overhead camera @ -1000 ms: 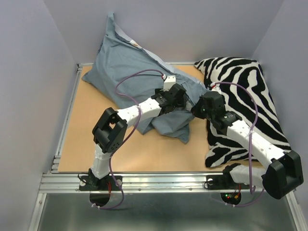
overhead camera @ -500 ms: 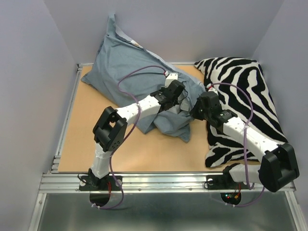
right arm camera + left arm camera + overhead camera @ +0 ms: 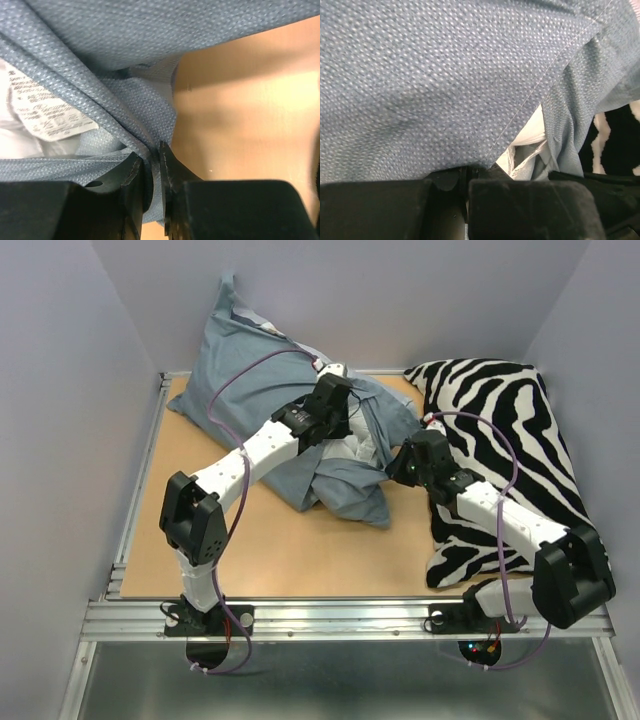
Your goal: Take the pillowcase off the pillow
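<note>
The pillowcase, a dull blue-grey sack of dimpled, finely woven cloth, lies in a crumpled mound at the upper left and centre of the overhead view, on the tan wooden table. One peaked corner stands against the back wall. Near its rumpled lower right end a patch of the smooth white pillow shows through the opening. The left gripper pinches and lifts the middle of the mound. In its wrist view the black jaws are drawn nearly together, with the cloth, crossed by a pale stitched seam, running down into the slit between them. The right gripper sits at the sack's right edge, and its wrist view shows the jaws clamped on a thin gathered fold of that cloth. Beside the fold is a white printed care label. At the right of the table lies a plump, furry black-and-white zebra-print cushion.
</note>
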